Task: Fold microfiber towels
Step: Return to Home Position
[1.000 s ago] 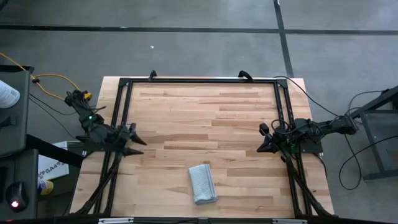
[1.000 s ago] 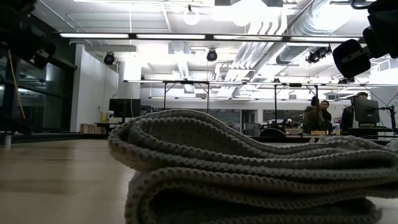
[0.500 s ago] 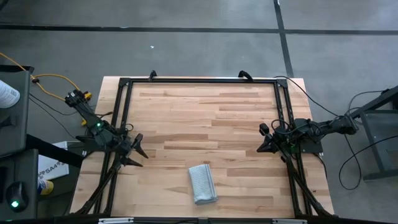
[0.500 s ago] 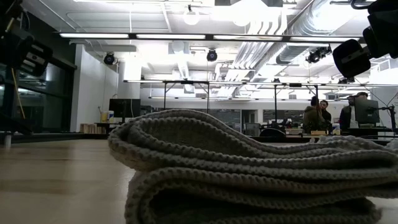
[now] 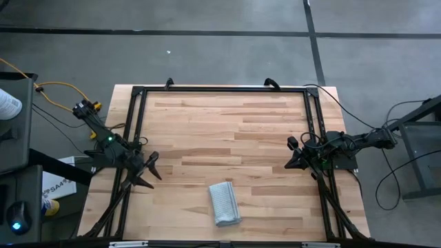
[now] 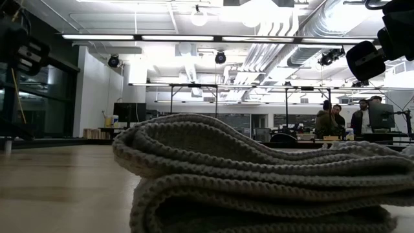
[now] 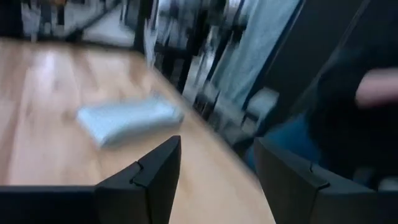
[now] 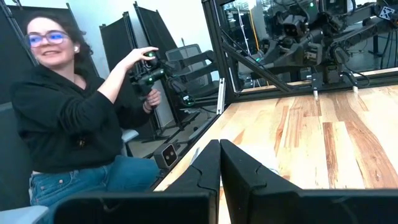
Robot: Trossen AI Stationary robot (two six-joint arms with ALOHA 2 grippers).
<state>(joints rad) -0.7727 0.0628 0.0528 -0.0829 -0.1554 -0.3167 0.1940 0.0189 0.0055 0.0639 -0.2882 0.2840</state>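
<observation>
The left gripper [image 5: 147,171] is hanging over the left edge of the table [image 5: 227,117], its fingers half open and gripping nothing; in its wrist view the gap between them [image 7: 217,143] is showing only bare wood. The right gripper [image 5: 292,158] is sitting at the right edge, fingers pressed together [image 8: 219,146] and also empty. Both are standing well apart from the towel [image 5: 224,203], which is lying near the front edge, between the two arms.

The folding looks finished, so the step in hand is judged to be the arms going to rest. The next move is asking only for clearance: each arm tucking away at its own side, nothing passing over the cloth.

The towel [image 6: 259,175] is light grey and soft, finely ribbed, stacked in several layers with rounded, puffy fold edges. From above it is making a narrow rectangle, slightly askew. The table is pale wood in long strips, ringed by a black frame [image 5: 220,89]. A person [image 8: 68,124] is sitting beside the table.
</observation>
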